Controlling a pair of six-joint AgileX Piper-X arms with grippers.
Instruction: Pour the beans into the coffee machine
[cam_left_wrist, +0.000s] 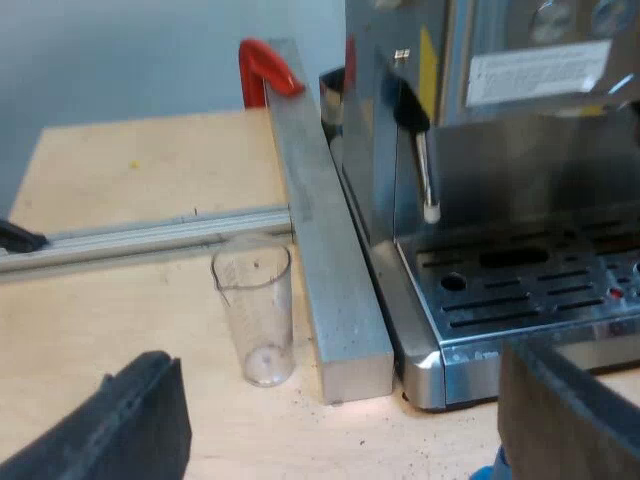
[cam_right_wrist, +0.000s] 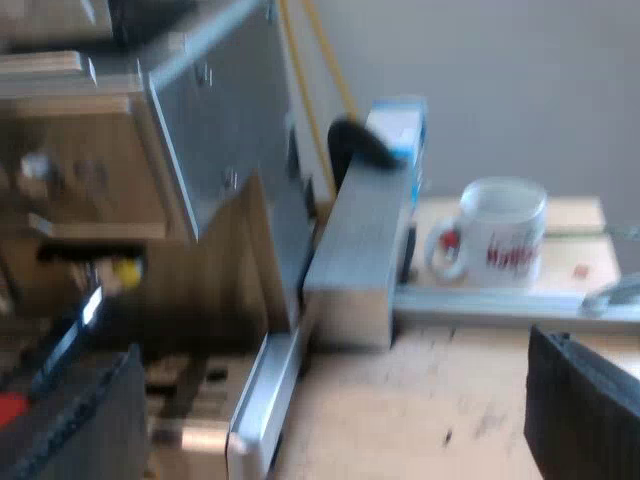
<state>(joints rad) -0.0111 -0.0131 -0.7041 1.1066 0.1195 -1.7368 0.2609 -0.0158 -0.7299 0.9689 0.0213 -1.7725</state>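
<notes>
Squarely between measuring glass (cam_left_wrist: 255, 312) (upright) and machine (cam_left_wrist: 480, 170): metal bar (cam_left_wrist: 325, 240).

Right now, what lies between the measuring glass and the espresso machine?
A long metal bar lies flat between the measuring glass and the espresso machine, as the left wrist view shows.

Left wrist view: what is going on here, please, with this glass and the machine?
Nothing is held. The left tool is open, facing the measuring glass, which stands upright and looks empty beside a metal bar along the espresso machine. The right tool, also open, faces a white mug on the table.
</notes>
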